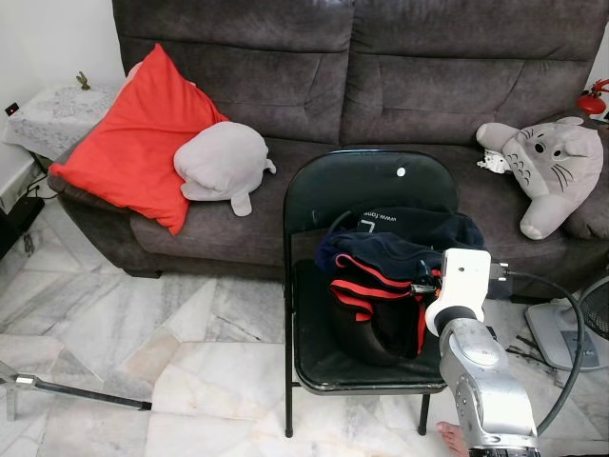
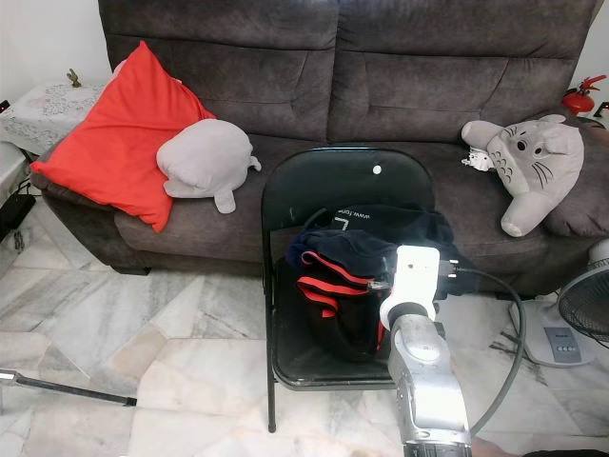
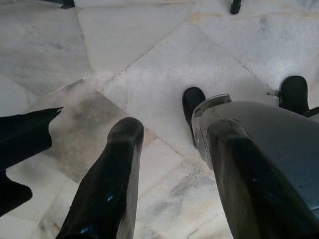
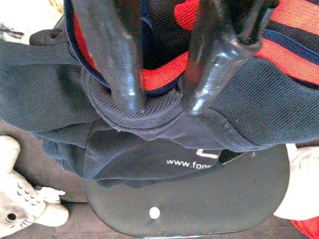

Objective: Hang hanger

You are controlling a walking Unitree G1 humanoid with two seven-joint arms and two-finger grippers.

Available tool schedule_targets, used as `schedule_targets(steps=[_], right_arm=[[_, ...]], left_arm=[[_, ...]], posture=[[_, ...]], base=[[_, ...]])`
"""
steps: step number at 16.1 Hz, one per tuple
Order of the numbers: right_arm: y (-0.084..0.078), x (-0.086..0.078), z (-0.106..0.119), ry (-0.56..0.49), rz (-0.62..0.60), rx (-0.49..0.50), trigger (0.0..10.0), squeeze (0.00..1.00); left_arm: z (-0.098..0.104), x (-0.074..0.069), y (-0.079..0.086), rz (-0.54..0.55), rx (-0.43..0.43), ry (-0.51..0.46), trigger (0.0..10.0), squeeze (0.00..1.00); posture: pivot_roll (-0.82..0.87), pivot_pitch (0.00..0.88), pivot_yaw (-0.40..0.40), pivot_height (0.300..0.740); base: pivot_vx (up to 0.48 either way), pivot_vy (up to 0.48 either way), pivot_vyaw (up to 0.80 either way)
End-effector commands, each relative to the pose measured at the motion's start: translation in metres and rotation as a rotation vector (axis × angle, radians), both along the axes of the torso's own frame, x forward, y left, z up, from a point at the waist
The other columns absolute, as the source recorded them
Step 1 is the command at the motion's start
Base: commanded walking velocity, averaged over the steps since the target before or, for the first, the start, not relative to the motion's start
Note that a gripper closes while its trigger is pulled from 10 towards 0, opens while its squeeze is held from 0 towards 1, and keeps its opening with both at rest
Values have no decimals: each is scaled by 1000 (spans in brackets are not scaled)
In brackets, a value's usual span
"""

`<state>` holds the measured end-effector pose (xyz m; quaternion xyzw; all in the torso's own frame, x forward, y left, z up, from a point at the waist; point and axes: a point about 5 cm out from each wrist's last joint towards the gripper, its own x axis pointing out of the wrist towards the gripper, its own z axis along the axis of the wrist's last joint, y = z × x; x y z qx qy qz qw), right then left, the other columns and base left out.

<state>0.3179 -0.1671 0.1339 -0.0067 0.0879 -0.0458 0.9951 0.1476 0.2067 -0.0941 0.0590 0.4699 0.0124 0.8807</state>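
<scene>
A heap of dark navy clothing with red stripes (image 1: 381,276) lies on the seat of a black folding chair (image 1: 371,181) in front of the sofa. My right arm (image 1: 476,362) reaches in from the chair's right side to the heap. In the right wrist view my right gripper (image 4: 163,102) is open, and its fingertips (image 4: 127,97) rest on the garment's ribbed navy collar (image 4: 149,117), with red and navy fabric in the gap. I cannot make out a hanger in the pile. My left gripper (image 3: 174,127) hangs open over the marble floor, holding nothing.
A dark grey sofa (image 1: 381,76) behind the chair carries a red cushion (image 1: 143,133), a grey plush (image 1: 224,162) and a grey cat-like plush (image 1: 552,167). A fan (image 1: 580,333) stands at the right. A rod (image 1: 86,392) lies on the floor at the left. A bare foot (image 1: 452,438) shows beside the chair.
</scene>
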Motion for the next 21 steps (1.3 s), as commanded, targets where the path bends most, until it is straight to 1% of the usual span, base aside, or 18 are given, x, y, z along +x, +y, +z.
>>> schedule_targets(steps=[1,7,9,10,13,15,18,20,21], right_arm=[[1,1,3,-15,4,8,0,0],[4,2,8,-49,12,-4,0,0],[2,2,22,-130,-1,-22,0,0],[-4,2,38,-229,-51,-26,0,0],[-17,0,57,-339,-126,-16,0,0],[-20,-3,70,-406,-134,-10,0,0],[-16,-10,83,-467,-109,-21,0,0],[-15,-15,83,-460,-96,-26,0,0],[-14,-19,89,-481,-81,-25,0,0]], left_arm=[[-6,-15,-1,-6,-5,58,10000,0],[-7,-17,0,-4,-4,66,10000,0],[-7,-17,0,-4,-4,66,10000,0],[-7,-17,0,-6,-3,65,10000,0],[-7,-16,-1,-8,-4,65,10000,0],[-7,-17,-1,-7,-3,66,10000,0],[-7,-17,-2,-9,-3,70,10000,0],[-7,-17,-3,-11,-5,70,10000,0],[-7,-17,-3,-11,-6,69,10000,0]], posture=[[-82,128,6,740],[-82,133,6,740],[-85,134,6,740],[-89,135,7,740],[-91,135,5,740],[-91,135,4,740],[-99,136,5,740],[-103,137,4,740],[-101,138,4,740]], base=[[0,0,0],[0,0,0],[0,0,0],[0,0,0],[0,0,0],[0,0,0],[0,0,0],[0,0,0],[0,0,0]])
